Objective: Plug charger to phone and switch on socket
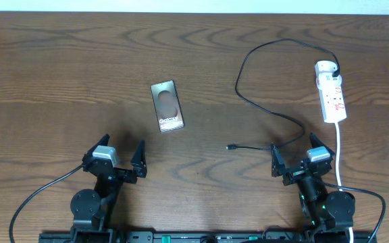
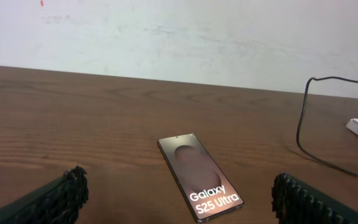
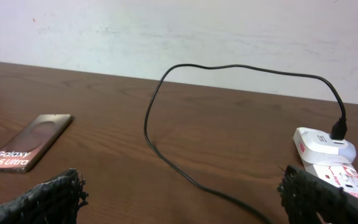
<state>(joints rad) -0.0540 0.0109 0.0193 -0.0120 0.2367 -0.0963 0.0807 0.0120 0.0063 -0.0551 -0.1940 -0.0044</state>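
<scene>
The bronze-brown phone (image 1: 167, 106) lies flat on the wooden table, left of centre; it also shows in the left wrist view (image 2: 199, 177) and the right wrist view (image 3: 28, 142). The thin black charger cable (image 1: 252, 101) loops from the white socket strip (image 1: 331, 91) at the right, and its connector tip (image 1: 229, 146) lies loose on the table. The cable (image 3: 166, 149) and socket (image 3: 331, 152) show in the right wrist view. My left gripper (image 1: 115, 156) is open and empty, near the front edge, below the phone. My right gripper (image 1: 297, 156) is open and empty, right of the connector tip.
A thick white cord (image 1: 338, 155) runs from the socket strip toward the front edge, just right of my right gripper. A white wall (image 2: 179, 37) stands behind the table's far edge.
</scene>
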